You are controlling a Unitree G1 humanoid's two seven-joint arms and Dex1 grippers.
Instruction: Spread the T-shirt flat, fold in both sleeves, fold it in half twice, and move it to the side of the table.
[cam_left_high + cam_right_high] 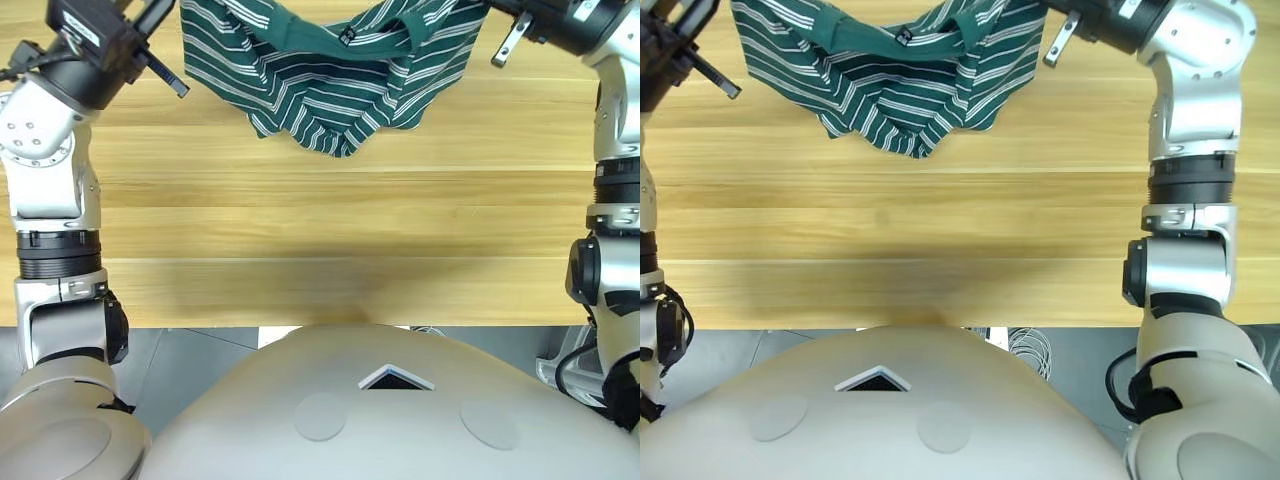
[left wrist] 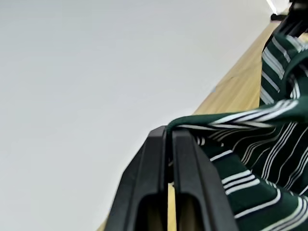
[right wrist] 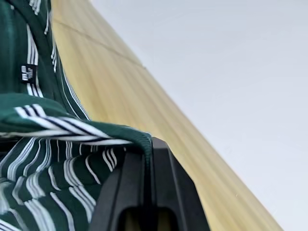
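- Light wooden table, planks running side to side; its near edge sits over grey floor.
- White wall rises behind the table's far edge, seen from both wrist views.
- Green T-shirt with white stripes is at the far part of the table, strung between the two grippers and sagging in the middle into a bunched fold.
- Cannot tell whether that lowest fold touches the wood or hangs just above it.
- Collar faces up, with a small black label at the neck; the same label shows in the right wrist view.
- Left gripper: black fingers pressed together, pinching a striped edge of the shirt on the robot's left side.
- Right gripper: fingers clamped on a striped shoulder of the shirt on the robot's right side; cloth drapes away from the tips toward the table.
- Coil of cable lies on the floor just past the near table edge, right of centre, well apart from the shirt.
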